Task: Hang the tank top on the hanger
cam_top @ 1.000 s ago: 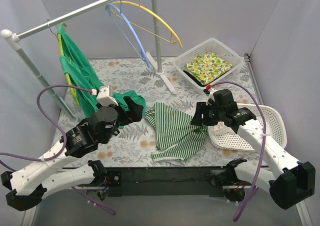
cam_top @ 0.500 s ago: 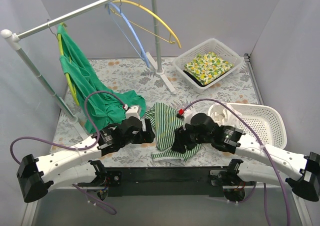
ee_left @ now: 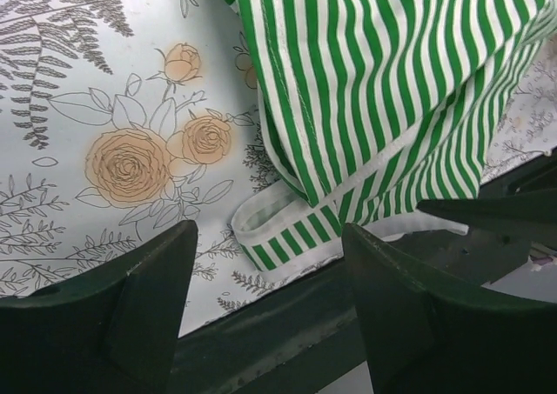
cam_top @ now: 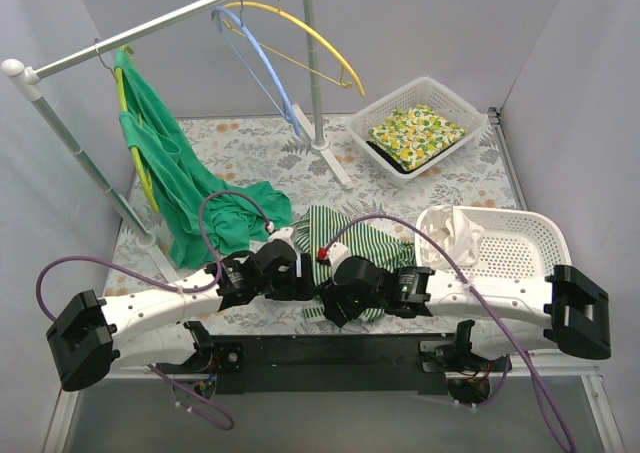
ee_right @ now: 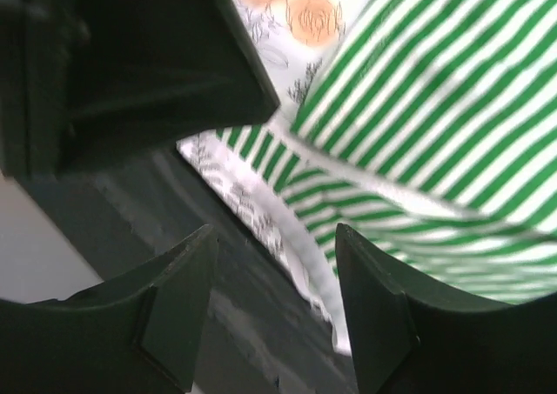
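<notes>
The striped green and white tank top (cam_top: 352, 235) lies crumpled on the floral table near its front edge. Both grippers are low over its near hem, close together. My left gripper (cam_top: 303, 279) is open; in the left wrist view (ee_left: 268, 234) a strap loop (ee_left: 280, 227) lies between its fingers, with the tank top (ee_left: 383, 90) beyond. My right gripper (cam_top: 335, 299) is open and empty; in its wrist view (ee_right: 274, 234) the tank top's hem (ee_right: 435, 107) lies above the right finger at the table's edge. The light blue hanger (cam_top: 262, 68) hangs on the rail at the back.
A plain green garment (cam_top: 170, 168) hangs on the rail (cam_top: 150, 28) at left and drapes onto the table. A yellow hanger (cam_top: 310, 33) hangs beside the blue one. A white basket (cam_top: 455, 101) holds yellow-patterned cloth; another white basket (cam_top: 525, 258) stands at right. The black front bar (cam_top: 330, 358) is just below the grippers.
Both arms have swung inward and down from the tank top's sides to its near hem at the table's front edge. The tank top lies as before.
</notes>
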You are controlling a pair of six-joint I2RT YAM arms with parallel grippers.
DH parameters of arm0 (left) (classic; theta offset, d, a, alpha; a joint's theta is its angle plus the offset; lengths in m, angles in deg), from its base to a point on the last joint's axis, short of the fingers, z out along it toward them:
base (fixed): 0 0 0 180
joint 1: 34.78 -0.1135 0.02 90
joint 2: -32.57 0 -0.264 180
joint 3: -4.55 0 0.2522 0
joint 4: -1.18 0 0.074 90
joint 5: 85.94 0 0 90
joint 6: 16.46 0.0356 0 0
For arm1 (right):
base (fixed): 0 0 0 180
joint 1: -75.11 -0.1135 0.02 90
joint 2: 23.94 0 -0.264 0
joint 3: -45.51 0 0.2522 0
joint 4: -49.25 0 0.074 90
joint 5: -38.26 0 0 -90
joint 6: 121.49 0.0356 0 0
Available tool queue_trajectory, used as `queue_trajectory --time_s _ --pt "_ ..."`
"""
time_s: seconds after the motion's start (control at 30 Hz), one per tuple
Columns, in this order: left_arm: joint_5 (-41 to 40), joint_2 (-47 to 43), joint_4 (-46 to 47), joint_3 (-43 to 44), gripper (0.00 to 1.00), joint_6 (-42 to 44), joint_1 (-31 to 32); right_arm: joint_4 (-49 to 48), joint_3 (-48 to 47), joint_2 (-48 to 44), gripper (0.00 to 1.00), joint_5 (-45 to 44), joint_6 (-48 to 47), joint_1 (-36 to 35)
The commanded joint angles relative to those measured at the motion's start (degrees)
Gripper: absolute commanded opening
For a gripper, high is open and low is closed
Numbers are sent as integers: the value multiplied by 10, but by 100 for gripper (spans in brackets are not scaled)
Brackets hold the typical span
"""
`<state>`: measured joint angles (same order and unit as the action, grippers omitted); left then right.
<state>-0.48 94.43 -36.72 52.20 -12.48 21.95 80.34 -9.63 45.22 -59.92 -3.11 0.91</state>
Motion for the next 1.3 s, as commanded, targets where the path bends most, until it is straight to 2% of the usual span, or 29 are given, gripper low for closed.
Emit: queue_trajectory --time_s 0.0,0.1,0.33,0.43,0.5,0.57,0.67,0.7,0.73,0.83,0.87,0.93,1.13,1.27 --pt "-45 17 -5 26 67 -6 -18 -73 -41 54 65 -48 -2 -35" --pt "16 40 39 26 66 12 -69 -83 -63 94 65 -89 7 -67" --pt "66 102 131 35 66 32 -93 -114 -79 149 65 -120 18 -91" --pt "80 132 160 39 58 31 -108 -100 -92 181 64 -130 21 -94" --pt "95 143 175 43 47 27 -121 -97 -99 199 64 -140 22 -94" --pt "102 157 186 49 42 25 -123 -98 -104 220 64 -147 26 -94" --pt "103 171 189 64 26 27 -127 -87 -115 243 58 -164 40 -95" --pt "102 172 185 68 16 27 -128 -58 -120 246 56 -176 46 -95" --pt "101 169 180 72 12 29 -129 -43 -124 245 53 -187 53 -95" --pt "75 151 156 82 1 36 -132 20 -124 215 29 -235 88 -95" --pt "68 136 139 85 0 38 -138 37 -123 187 13 -260 95 -94" --pt "52 114 119 94 0 41 -145 92 -123 155 3 -283 118 -94" --pt "-48 23 35 127 0 45 -166 210 -135 -19 1 -355 149 -94" --pt "-79 -22 -13 153 0 50 -172 278 -150 -105 1 -423 157 -91"
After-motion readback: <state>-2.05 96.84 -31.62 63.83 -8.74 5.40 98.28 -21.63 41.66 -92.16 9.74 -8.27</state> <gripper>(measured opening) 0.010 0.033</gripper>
